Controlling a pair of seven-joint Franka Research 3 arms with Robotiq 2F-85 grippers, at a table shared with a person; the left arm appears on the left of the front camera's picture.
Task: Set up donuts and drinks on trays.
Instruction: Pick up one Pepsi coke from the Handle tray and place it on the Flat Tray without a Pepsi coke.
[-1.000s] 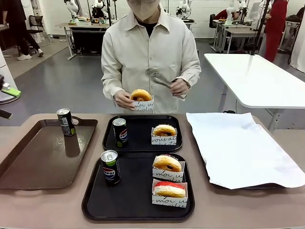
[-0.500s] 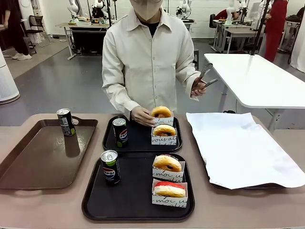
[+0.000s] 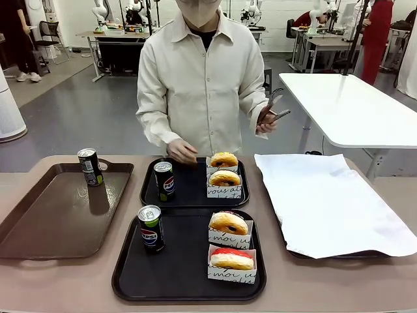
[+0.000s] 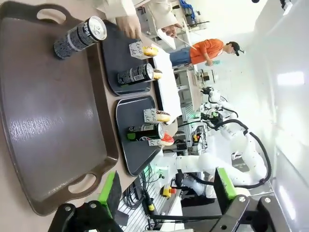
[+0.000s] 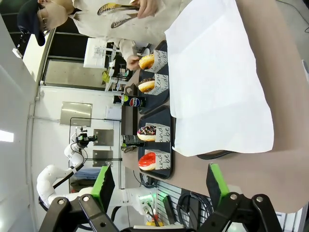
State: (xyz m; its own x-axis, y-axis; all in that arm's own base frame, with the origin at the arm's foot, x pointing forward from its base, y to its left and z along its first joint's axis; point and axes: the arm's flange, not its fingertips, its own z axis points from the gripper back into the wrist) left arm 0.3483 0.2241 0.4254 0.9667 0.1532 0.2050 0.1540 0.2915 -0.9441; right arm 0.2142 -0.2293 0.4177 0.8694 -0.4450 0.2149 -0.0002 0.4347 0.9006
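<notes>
Your left gripper (image 4: 166, 193) and right gripper (image 5: 159, 188) both hang with jaws apart, near tray (image 3: 130, 277) at 6 o'clock holds can (image 3: 150, 228) and two donuts (image 3: 229, 223), far tray (image 3: 148, 195) at 12 likewise, hand (image 3: 182, 151) just beside its boxes.

On my left wrist feed I see the left gripper (image 4: 166, 191): a black frame with round bolt heads at the knuckles and bright green pads on both fingers (image 4: 109, 191). My right gripper (image 5: 159, 186) matches it, black linkages and green pads. Beyond it stands a white jointed arm (image 5: 53, 176) with rounded segments. Across the table, the person (image 3: 205, 78) wears a cream button-up collared shirt with long sleeves over a dark top.
</notes>
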